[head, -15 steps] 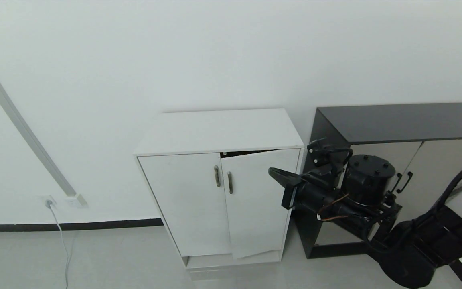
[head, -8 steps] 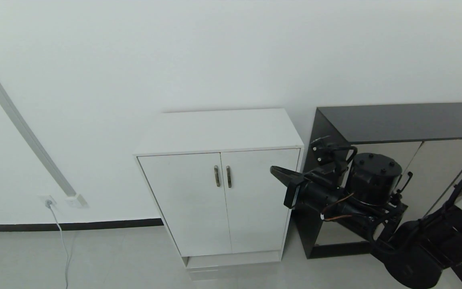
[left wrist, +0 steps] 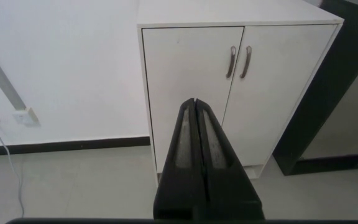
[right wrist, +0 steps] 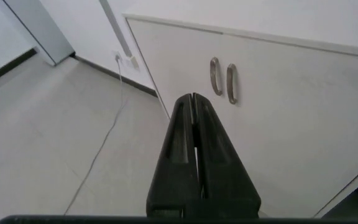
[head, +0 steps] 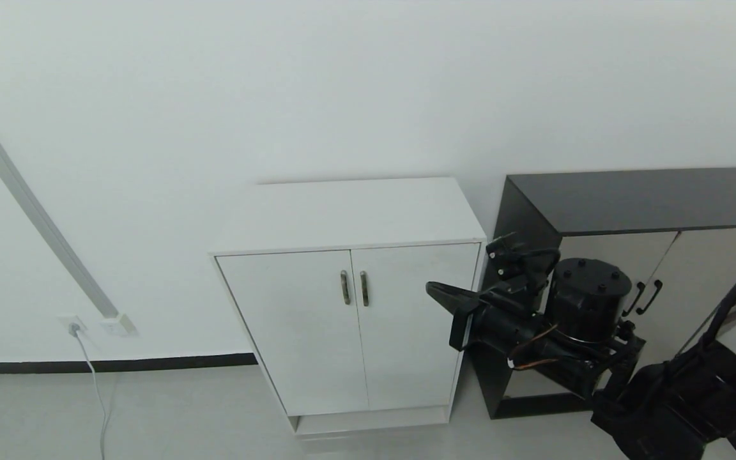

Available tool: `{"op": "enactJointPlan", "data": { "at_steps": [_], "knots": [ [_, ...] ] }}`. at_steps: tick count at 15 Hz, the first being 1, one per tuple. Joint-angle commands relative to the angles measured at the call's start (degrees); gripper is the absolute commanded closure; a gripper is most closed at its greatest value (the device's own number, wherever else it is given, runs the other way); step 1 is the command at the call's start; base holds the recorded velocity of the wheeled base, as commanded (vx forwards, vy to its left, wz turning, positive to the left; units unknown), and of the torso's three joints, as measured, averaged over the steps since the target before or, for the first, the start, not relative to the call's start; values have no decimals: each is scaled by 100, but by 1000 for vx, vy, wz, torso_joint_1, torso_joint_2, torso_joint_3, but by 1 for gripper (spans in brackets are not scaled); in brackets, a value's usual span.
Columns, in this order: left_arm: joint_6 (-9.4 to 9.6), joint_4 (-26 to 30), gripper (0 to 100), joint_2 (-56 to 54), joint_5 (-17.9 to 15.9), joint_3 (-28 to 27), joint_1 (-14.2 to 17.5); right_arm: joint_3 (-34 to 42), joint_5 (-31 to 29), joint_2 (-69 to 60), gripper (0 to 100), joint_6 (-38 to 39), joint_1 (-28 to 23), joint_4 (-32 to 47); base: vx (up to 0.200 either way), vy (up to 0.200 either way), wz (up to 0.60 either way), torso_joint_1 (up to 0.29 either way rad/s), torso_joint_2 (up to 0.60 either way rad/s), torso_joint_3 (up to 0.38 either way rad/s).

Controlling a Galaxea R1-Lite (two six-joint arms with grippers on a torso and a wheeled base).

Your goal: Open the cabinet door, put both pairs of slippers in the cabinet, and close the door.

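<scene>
The white cabinet (head: pixel 349 214) stands against the wall with both doors flat and closed. Its two metal handles (head: pixel 354 288) sit side by side at the middle seam. My right gripper (head: pixel 433 289) is shut on nothing and hovers in front of the right door (head: pixel 406 358), pointing toward the handles from the right. In the right wrist view the right gripper (right wrist: pixel 193 98) is short of the handles (right wrist: pixel 222 79). In the left wrist view my left gripper (left wrist: pixel 194 102) is shut and empty, held back from the left door (left wrist: pixel 185 68).
A black cabinet (head: pixel 636 198) with grey doors stands directly right of the white one. A wall socket with a hanging cable (head: pixel 75 331) and a slanted grey conduit (head: pixel 23 191) are at the left. Bare grey floor (head: pixel 151 415) lies in front.
One second ago the right door stood ajar; it swung shut by half a second ago and stays closed. The head camera has tilted slightly, shifting the whole picture downward.
</scene>
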Motion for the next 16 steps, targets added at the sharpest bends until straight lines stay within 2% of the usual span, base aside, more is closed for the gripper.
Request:
{"op": "enactJointPlan", "data": {
  "at_steps": [1,2,5,14,16],
  "knots": [
    [-6,-1,100,7,4,0,1,91,-5,242,100,-82,18,-10,200,0,0,17,2,-2],
    [3,-1,100,7,4,0,1,108,-5,391,100,-144,36,-19,200,0,0,17,12,2],
    [-6,-1,100,7,4,0,1,-6,-14,883,100,-144,88,-28,0,0,0,0,0,0],
    [-15,-1,100,7,13,0,1,-1105,-348,2087,100,-144,-61,-10,0,0,0,0,0,0],
    [-15,-1,100,7,13,0,1,-911,-383,1859,100,-144,-70,-63,0,0,0,0,0,0]
  ]
}}
